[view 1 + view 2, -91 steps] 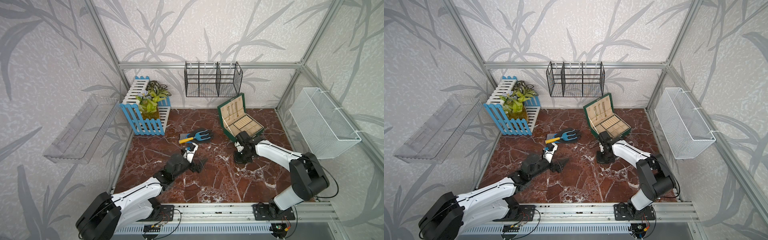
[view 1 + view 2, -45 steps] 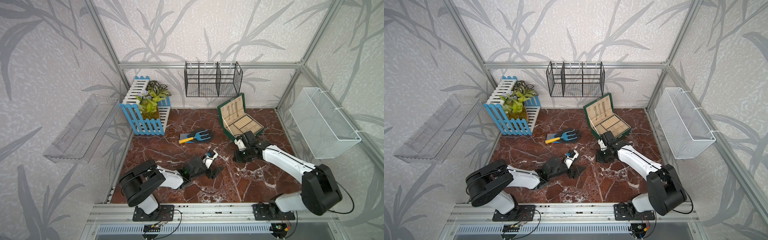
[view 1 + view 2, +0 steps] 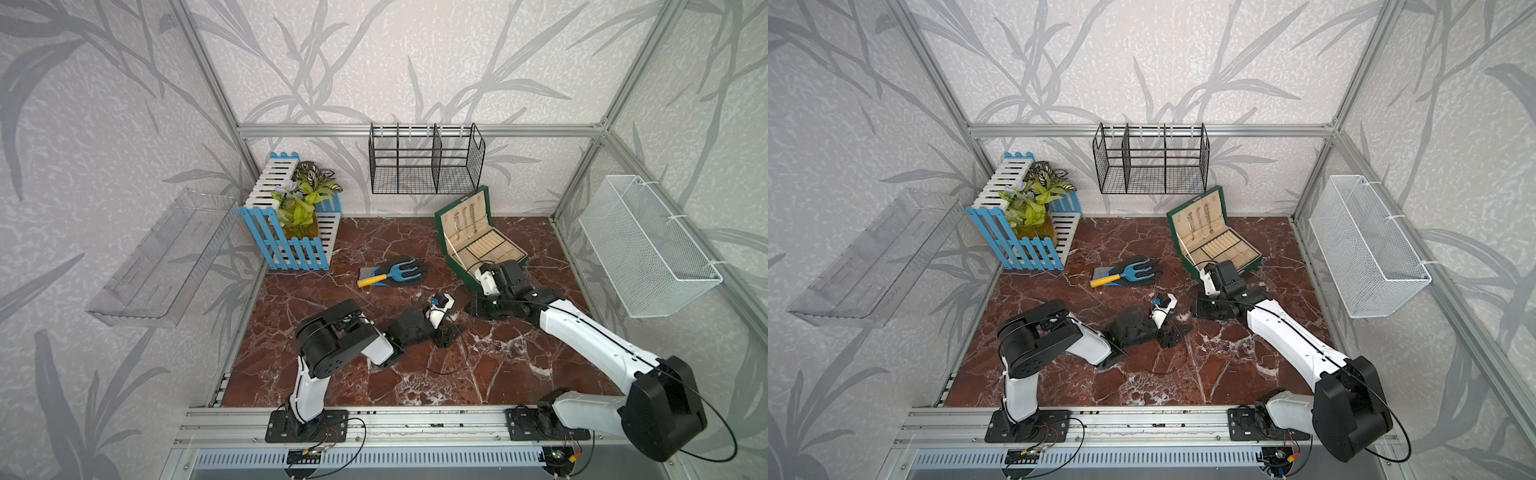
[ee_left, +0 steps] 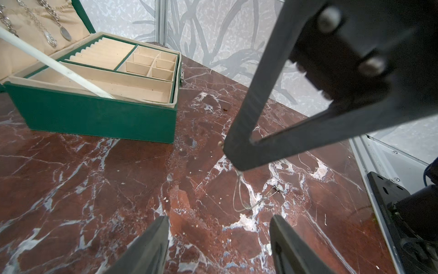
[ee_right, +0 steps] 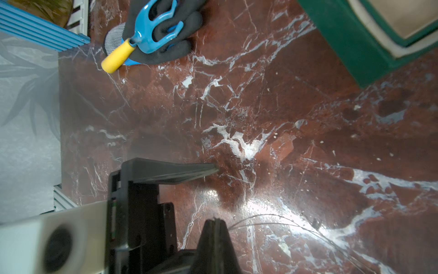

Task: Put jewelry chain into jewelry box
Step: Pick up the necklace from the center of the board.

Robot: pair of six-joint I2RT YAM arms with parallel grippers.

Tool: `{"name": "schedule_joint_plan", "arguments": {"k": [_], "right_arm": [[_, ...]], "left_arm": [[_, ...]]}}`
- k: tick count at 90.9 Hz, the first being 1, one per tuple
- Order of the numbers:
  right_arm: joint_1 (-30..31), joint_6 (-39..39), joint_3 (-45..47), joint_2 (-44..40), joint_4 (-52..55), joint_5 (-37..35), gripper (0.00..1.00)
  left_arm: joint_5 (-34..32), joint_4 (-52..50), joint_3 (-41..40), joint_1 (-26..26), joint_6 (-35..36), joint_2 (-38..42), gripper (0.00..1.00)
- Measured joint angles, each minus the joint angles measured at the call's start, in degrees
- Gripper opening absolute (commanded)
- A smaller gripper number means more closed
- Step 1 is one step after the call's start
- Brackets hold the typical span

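Red marble counter (image 3: 374, 386), two arms meeting near centre.
Left end effector (image 4: 219, 217) is hovering low, its jaws released and standing apart. At its 2 o'clock the right end effector (image 5: 214, 220) is clenching the thin jewelry chain (image 4: 239, 176), whose loop is trailing onto the counter. The jewelry box (image 4: 94, 118) is sitting open at the counter's 1 o'clock.

Red-brown marble tabletop (image 3: 374, 232). Resting: open green jewelry box (image 3: 457, 266); black glove (image 3: 417, 274); blue-and-white picket planter (image 3: 297, 253). Carried: thin chain (image 4: 239, 201), partly resting.

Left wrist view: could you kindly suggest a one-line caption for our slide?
The right gripper pinches a thin chain trailing onto the marble table, near the open jewelry box.
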State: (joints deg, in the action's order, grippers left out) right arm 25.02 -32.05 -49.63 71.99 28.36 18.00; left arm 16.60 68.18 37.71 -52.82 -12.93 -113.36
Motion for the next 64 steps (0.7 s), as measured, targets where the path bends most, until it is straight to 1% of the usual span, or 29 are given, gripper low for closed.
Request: {"name": "schedule_joint_plan", "arguments": {"k": [16,47,55,64], "right_arm": [[0.00,-1.20,0.00,-2.84,-0.63,-0.59,0.00],[0.00,-3.17,0.02,-6.75,-1.64,-2.54,0.00],[0.00,-3.85,0.24,-7.87,-2.19,-3.06,0.00],[0.00,-4.61,0.52,-9.49,-2.75,-4.24,0.00]], "left_arm": [[0.63,0.68,2.60,-0.02,-0.61,-3.34,0.72],[3.93,1.49,9.46,0.00,-0.81,-10.01,0.71],[4.81,1.51,10.36,0.00,-1.01,-10.95,0.70],[6.12,1.77,11.67,0.00,-1.55,-11.91,0.66]]}}
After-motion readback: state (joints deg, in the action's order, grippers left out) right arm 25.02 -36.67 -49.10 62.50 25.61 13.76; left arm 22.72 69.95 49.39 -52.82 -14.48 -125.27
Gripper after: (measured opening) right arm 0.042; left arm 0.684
